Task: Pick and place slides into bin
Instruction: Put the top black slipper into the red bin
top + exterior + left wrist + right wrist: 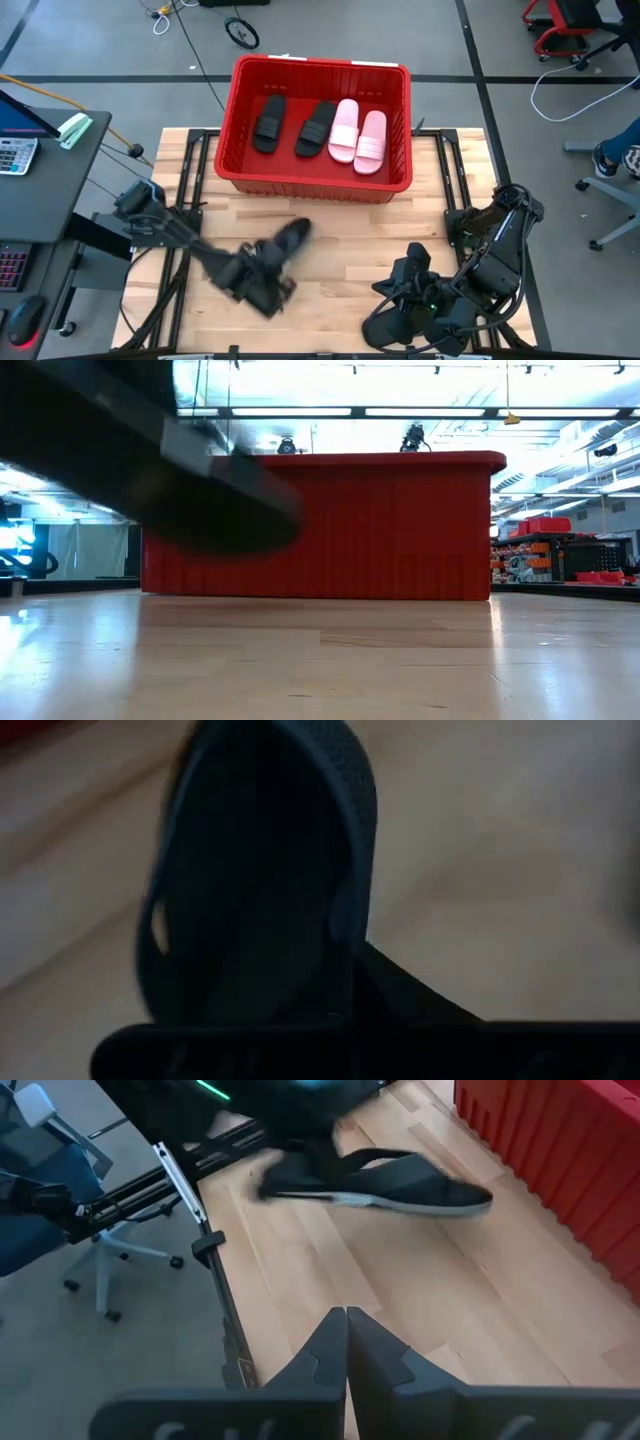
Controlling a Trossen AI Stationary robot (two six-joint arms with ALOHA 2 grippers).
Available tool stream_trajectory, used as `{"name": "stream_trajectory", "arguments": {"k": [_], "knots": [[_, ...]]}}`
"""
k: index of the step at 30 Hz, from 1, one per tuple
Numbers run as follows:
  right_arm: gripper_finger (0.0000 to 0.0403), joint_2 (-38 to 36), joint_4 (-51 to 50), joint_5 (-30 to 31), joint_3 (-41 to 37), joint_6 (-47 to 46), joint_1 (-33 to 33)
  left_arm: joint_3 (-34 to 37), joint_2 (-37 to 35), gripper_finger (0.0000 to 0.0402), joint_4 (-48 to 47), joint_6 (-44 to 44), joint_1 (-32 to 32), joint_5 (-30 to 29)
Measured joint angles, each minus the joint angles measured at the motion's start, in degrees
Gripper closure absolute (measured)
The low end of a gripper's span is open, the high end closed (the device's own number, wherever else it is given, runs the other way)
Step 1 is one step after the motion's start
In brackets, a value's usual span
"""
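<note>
The red bin (315, 178) stands at the table's far middle. In it lie two black slides (270, 122) (317, 128) and two pale pink slides (344, 130) (371, 140), side by side on its floor. My left gripper (262, 262) is shut on another black slide (291, 238) on the near side of the bin, left of the table's middle. That slide also shows in the right wrist view (385, 1180) and the left wrist view (260, 870). My right gripper (346, 1315) is shut and empty near the table's near right (392, 290). My left gripper holds the black slide partway along, pinched between its two fingers; the gripper's body hides the exact place. The slide reaches out from the fingers toward the bin, across their line (300, 950). It is lifted clear of the table and roughly level.
Bare wooden tabletop (340, 230) lies between the bin and both arms. A desk with a calculator (15, 155) and a keyboard stands left of the table. Chairs and cables are on the floor around the table.
</note>
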State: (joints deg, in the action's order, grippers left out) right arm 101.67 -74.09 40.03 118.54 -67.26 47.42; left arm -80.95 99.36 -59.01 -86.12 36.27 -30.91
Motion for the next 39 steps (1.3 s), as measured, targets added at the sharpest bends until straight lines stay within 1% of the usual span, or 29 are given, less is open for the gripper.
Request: {"name": "stream_trajectory", "arguments": {"k": [4, 6, 8, 11, 13, 15, 19, 23, 26, 27, 29, 31, 33, 35, 37, 39], "knots": [[0.0394, 0.00, 0.01, 0.00, 0.00, -0.03, 0.00, -12.77, 0.02, 0.0397, 1.99, 9.26, 4.76, -3.07], [0.0395, 0.00, 0.01, 0.04, 0.00, -0.43, 0.29, -18.37, 0.01, 0.0398, 1.78, 13.84, 6.67, -6.34], [0.0395, 0.00, -0.01, 0.01, 0.00, -0.89, 0.54, -23.50, 0.02, 0.0398, 1.81, 19.02, 7.88, -11.58], [0.0395, 0.00, -0.02, 0.30, 0.00, -1.60, 1.39, -30.36, 0.00, 0.0398, 1.10, 30.55, 8.28, -20.98], [0.0395, 0.00, 0.01, 1.14, 0.00, -1.66, 1.95, -34.35, 0.02, 0.0398, -0.74, 38.85, 7.08, -25.99], [0.0396, 0.00, -0.03, 2.63, 0.00, -1.62, 2.35, -37.97, 0.02, 0.0398, -3.07, 46.56, 4.42, -28.75], [0.0396, 0.00, -1.03, 8.29, 0.00, -1.60, 2.67, -44.92, -0.03, 0.0398, -10.51, 58.27, -4.22, -28.81], [0.0393, 0.00, -4.45, 14.33, 0.00, -1.55, 1.77, -48.51, -0.03, 0.0398, -16.46, 72.56, -15.87, -22.54], [0.0393, -0.25, -8.17, 15.91, 0.00, -1.89, 0.29, -47.86, -0.04, 0.0398, -17.46, 83.80, -25.49, -17.27], [0.0394, -0.43, -9.28, 16.06, 0.00, -2.23, -0.43, -47.29, -0.01, 0.0398, -17.64, 86.84, -28.57, -14.60], [0.0395, -1.04, -11.33, 16.44, 0.00, -3.06, -1.74, -45.45, 0.02, 0.0398, -17.26, 91.31, -35.04, -7.29], [0.0395, -1.97, -13.11, 16.50, 0.00, -3.23, -3.21, -42.17, -0.03, 0.0398, -16.85, 94.30, -41.13, -0.16], [0.0394, -3.24, -14.40, 16.69, 0.00, -3.23, -4.61, -37.90, 0.05, 0.0398, -16.97, 96.29, -47.02, 4.88], [0.0394, -4.92, -15.74, 17.71, 0.00, -3.18, -5.95, -33.00, 0.05, 0.0398, -15.72, 97.66, -52.28, 8.37], [0.0395, -6.99, -15.92, 19.03, 0.00, -2.13, -7.38, -27.00, 0.02, 0.0398, -11.61, 100.88, -56.42, 11.90], [0.0395, -9.02, -15.93, 19.60, 0.00, 0.78, -8.71, -21.29, 0.10, 0.0398, -6.60, 104.95, -59.20, 13.89]]}}
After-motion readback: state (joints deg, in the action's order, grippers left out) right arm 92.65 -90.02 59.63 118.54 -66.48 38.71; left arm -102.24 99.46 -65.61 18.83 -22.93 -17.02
